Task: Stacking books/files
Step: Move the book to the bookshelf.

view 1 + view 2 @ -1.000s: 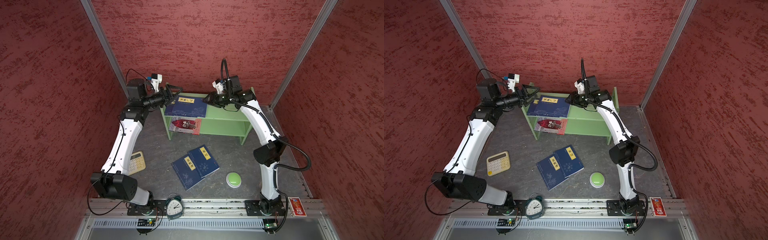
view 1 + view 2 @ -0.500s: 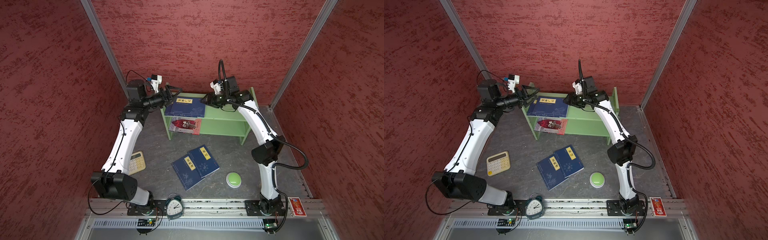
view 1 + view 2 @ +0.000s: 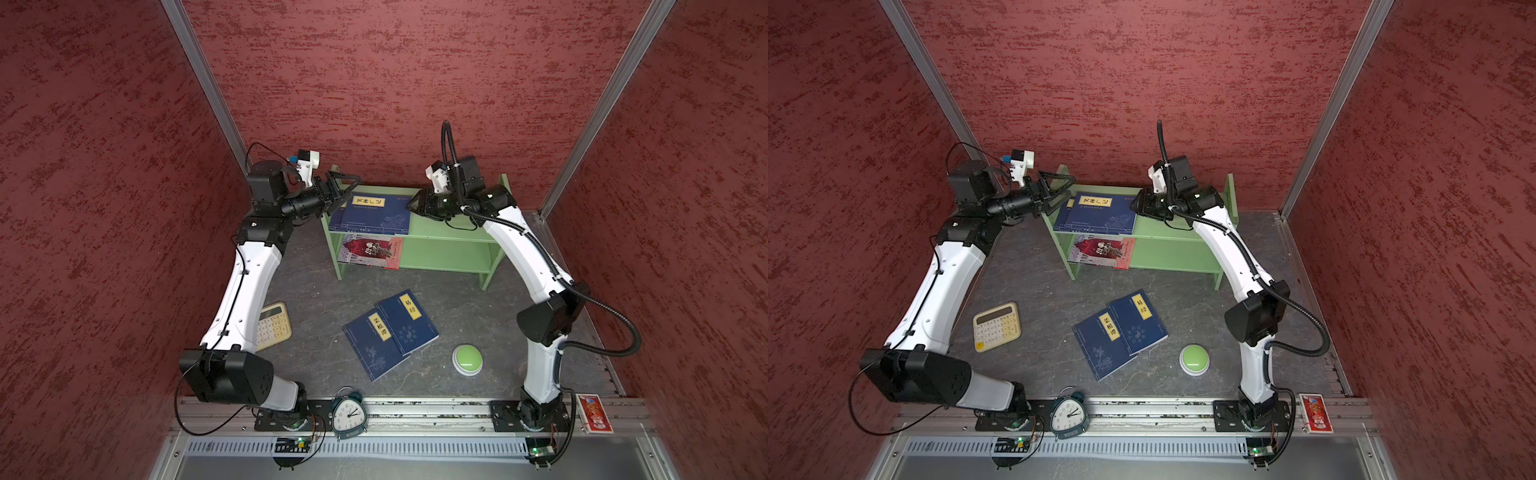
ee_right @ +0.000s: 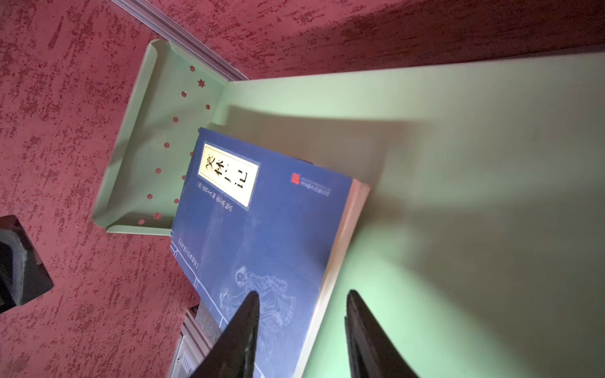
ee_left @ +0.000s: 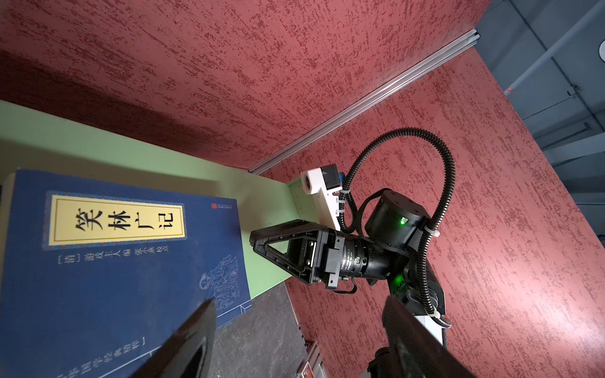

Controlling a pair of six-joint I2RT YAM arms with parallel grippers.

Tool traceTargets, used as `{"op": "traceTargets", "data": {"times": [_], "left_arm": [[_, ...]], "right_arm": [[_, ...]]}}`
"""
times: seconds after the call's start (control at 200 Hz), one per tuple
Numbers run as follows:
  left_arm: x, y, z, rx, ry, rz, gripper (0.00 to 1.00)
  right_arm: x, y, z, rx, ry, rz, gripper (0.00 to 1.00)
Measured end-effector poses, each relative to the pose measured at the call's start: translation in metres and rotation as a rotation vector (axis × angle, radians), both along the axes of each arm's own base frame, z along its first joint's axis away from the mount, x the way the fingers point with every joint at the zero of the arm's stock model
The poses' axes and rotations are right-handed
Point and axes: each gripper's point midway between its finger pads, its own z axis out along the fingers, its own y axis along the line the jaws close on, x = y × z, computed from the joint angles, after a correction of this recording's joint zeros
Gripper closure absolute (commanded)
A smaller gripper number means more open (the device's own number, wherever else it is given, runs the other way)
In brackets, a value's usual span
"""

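Observation:
Two navy books (image 3: 376, 214) (image 3: 1100, 212) lie stacked at the left end of the green shelf's top board (image 3: 449, 230). The lower one peeks out on the left. A red-and-white book (image 3: 371, 251) lies on the lower shelf. Two more navy books (image 3: 376, 345) (image 3: 409, 322) overlap on the floor. My left gripper (image 3: 353, 188) (image 5: 299, 301) stands open just left of the top stack, holding nothing. My right gripper (image 3: 411, 203) (image 4: 302, 293) is open at the top book's (image 4: 262, 229) right edge. One finger is over the cover, one over bare shelf (image 4: 458, 196).
A cream calculator (image 3: 272, 328) lies by the left arm. A green button (image 3: 467, 359) sits front right, an alarm clock (image 3: 348, 415) on the front rail, a red packet (image 3: 595, 413) at the right end. Red walls stand close behind and beside the shelf.
The right wrist has shifted slightly at the top book's right edge, and that book sits a little squarer on the shelf. The left arm has hardly moved.

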Motion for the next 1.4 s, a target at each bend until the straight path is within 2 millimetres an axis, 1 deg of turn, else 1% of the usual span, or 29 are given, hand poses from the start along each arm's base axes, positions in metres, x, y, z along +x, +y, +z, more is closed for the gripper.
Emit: {"op": "traceTargets", "data": {"times": [0.17,0.496,0.661,0.877,1.072,1.247,1.398], "left_arm": [[0.001,0.000,-0.001,-0.006,0.003,-0.001,0.20],[0.001,0.000,0.000,-0.011,0.003,-0.001,0.20],[0.001,0.001,0.000,-0.011,0.003,-0.001,0.20],[0.001,0.001,-0.001,-0.015,0.009,0.000,0.20],[0.001,0.001,-0.001,-0.016,0.009,0.000,0.19],[0.002,0.002,-0.001,-0.018,0.010,0.003,0.20],[0.002,0.004,-0.002,-0.020,0.014,0.006,0.20]], "right_arm": [[-0.003,0.005,-0.006,-0.006,0.010,0.011,0.56],[-0.001,0.008,-0.012,-0.011,0.019,0.013,0.58],[-0.001,0.010,-0.015,-0.014,0.025,0.017,0.62],[-0.002,0.014,-0.017,-0.014,0.028,0.023,0.64],[-0.003,0.022,-0.016,-0.006,0.016,0.037,0.67],[-0.001,0.027,-0.020,-0.003,0.017,0.040,0.68],[0.006,0.031,-0.026,-0.001,0.022,0.039,0.70]]}}
